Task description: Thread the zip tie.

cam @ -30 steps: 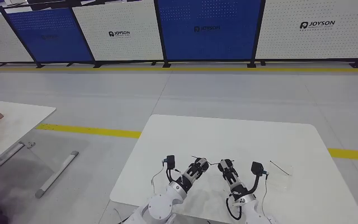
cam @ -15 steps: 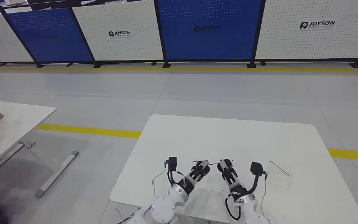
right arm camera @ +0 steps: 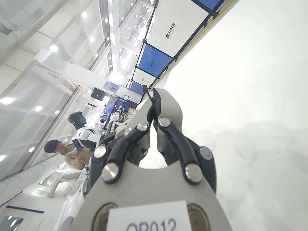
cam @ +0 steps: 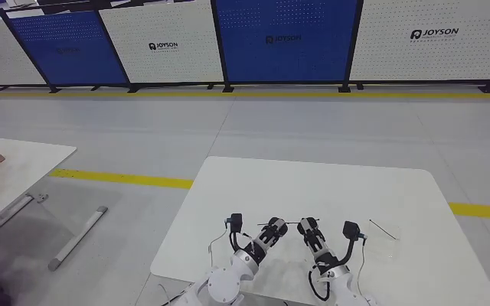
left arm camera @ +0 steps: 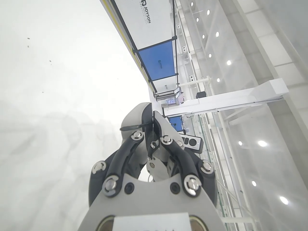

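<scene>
The left hand (left arm camera: pixel 151 115) and right hand (right arm camera: pixel 154 97) were both pinched tight on the zip tie (cam: pixel 290 223). It ran sideways between them, over the worktop (cam: pixel 321 183), head end at the right hand.

Two grippers (cam: pixel 279 224) (cam: pixel 305 224), two zip ties (cam: pixel 292 223) (cam: pixel 383 228) — one table (cam: pixel 321 183)

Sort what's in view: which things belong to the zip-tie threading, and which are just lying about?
In the job: zip tie, gripped by both the left gripper and the right gripper.
Lying about: second zip tie, loose on the table; another table off to the side.
</scene>
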Robot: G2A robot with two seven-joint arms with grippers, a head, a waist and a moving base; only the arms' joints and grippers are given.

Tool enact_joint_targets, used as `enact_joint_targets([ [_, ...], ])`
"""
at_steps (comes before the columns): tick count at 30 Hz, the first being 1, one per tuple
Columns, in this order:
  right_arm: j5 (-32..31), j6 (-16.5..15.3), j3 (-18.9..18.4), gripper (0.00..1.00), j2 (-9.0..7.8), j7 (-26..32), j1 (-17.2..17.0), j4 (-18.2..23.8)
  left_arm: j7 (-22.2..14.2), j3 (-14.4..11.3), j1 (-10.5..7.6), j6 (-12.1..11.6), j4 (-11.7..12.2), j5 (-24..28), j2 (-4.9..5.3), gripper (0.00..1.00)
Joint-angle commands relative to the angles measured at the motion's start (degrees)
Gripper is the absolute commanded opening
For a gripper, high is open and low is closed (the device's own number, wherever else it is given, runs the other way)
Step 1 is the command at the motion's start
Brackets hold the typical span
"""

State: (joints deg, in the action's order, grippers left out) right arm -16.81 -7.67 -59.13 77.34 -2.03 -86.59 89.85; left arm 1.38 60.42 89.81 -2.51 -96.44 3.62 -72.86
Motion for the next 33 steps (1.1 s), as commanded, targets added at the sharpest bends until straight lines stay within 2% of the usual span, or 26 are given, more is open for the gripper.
enact_joint_targets([
  [1,0.1,0.0,0.0,0.0,0.03,0.4,0.0,0.0,-0.1,0.0,-0.07,-0.1,0.0,-0.5,0.02,0.0],
  [6,0.4,-0.2,-0.4,0.0,0.01,1.7,0.0,0.5,0.2,-0.2,0.05,-0.4,-0.1,-2.2,0.07,0.0],
  [17,3.6,-0.5,-0.9,0.0,0.04,6.5,0.6,0.2,-0.6,-0.1,0.13,-0.7,-0.1,-2.1,0.11,0.0],
  [18,3.7,-0.6,-0.9,0.25,0.04,6.6,0.6,0.1,-0.5,-0.1,0.11,-0.5,-0.1,-2.2,0.11,0.0],
  [19,3.7,-0.7,-1.0,0.4,0.05,6.6,0.6,0.2,-0.5,-0.1,0.04,-0.3,0.0,-2.2,0.1,0.0],
  [22,3.3,-0.8,-1.1,0.58,0.06,5.9,0.3,0.3,-0.4,-0.2,-0.11,0.0,0.2,-2.2,0.05,0.0],
  [23,3.1,-0.8,-1.2,0.57,0.06,5.7,0.2,0.4,-0.3,-0.3,-0.13,0.1,0.2,-2.2,0.04,0.0],
  [26,2.7,-1.1,-1.3,0.45,0.07,4.8,-0.2,0.8,-0.1,-0.3,-0.13,0.2,0.2,-2.0,0.0,0.0],
  [33,1.9,-1.8,-1.8,0.37,0.02,3.6,-1.1,1.7,0.0,-0.5,-0.09,0.4,0.2,-2.5,-0.02,0.0],
])
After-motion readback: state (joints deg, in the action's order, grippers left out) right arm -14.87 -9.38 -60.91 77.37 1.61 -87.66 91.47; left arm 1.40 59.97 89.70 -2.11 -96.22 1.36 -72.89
